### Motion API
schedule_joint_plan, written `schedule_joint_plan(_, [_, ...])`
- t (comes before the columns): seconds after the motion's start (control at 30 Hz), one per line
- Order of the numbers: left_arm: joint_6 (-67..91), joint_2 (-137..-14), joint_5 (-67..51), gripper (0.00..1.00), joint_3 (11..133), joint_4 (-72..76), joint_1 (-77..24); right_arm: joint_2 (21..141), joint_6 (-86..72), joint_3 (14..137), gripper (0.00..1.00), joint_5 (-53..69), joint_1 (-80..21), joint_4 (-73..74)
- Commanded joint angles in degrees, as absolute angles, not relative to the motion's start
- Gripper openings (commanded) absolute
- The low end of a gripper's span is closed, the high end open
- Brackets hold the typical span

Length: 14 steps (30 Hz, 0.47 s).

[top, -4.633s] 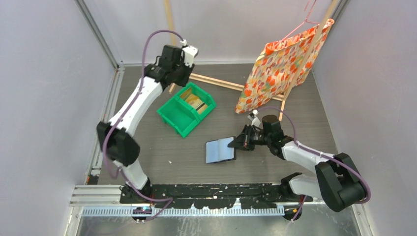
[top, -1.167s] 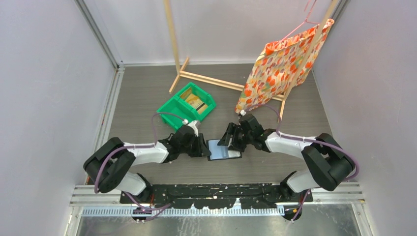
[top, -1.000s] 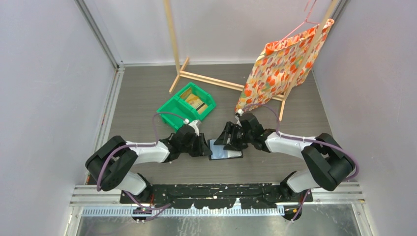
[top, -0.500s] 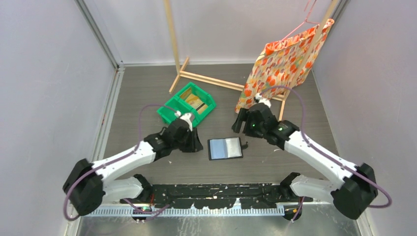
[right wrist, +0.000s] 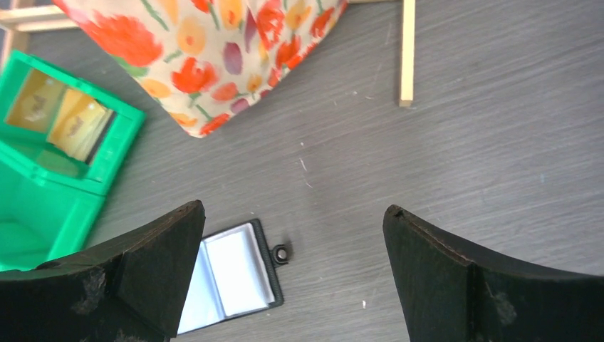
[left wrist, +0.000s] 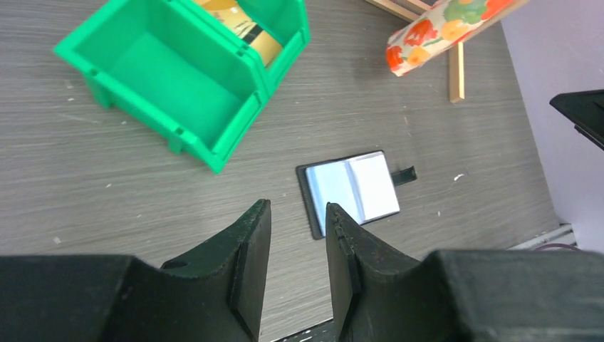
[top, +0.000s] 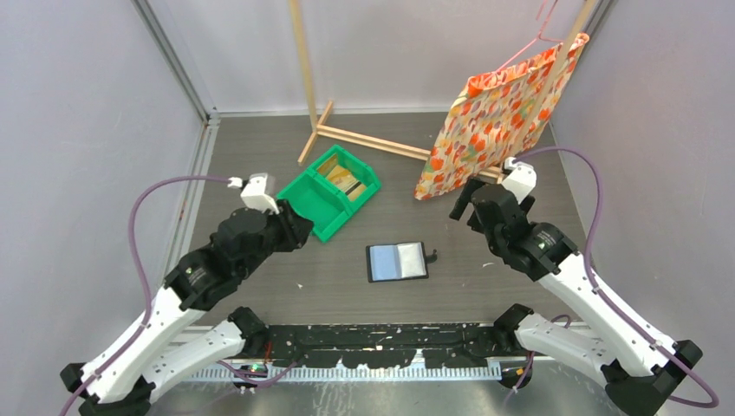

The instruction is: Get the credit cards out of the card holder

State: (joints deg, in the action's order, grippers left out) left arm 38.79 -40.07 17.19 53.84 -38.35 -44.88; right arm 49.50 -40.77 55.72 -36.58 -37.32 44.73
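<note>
The card holder (top: 397,261) lies open and flat on the table, its pale grey-blue inner pockets facing up. It also shows in the left wrist view (left wrist: 349,191) and the right wrist view (right wrist: 228,274). Golden-tan credit cards (top: 344,181) rest in the far compartment of the green bin (top: 305,201); the wrist cameras catch these cards too (left wrist: 242,25) (right wrist: 68,114). My left gripper (top: 293,230) (left wrist: 298,206) hovers high to the holder's left, slightly open and holding nothing. My right gripper (top: 464,201) (right wrist: 293,210) hangs up to its right, wide open and empty.
The bin's near compartment (left wrist: 153,75) holds nothing. An orange flowered cloth (top: 503,104) hangs from a wooden rack (top: 381,143) at the back right. One of the rack's floor bars (right wrist: 407,50) lies near the right arm. Walls close in on both sides.
Both arms have risen and drawn back from the card holder, left arm leftward, right arm rightward. The right jaws have spread wider. The holder stays open on the table.
</note>
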Motion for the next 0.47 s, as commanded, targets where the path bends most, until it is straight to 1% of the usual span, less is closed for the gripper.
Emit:
schedule_joint_plan(0.0, [39.28,-34.94,23.9,0.36,52.34,-44.74,-44.91,48.18,-43.28,53.32,1.0,-38.82,-37.22,46.15])
schedule_joint_plan(0.2, [41.5,-29.79,26.39,0.36,51.89,-49.37,-44.93,45.39,-45.6,50.58,1.0,-38.37,-37.23,46.24])
schedule_joint_plan(0.43, [41.7,-29.18,26.56,0.36,52.21,-50.71,-44.91,42.8,-45.67,49.3,1.0,-37.85,-37.19,45.29])
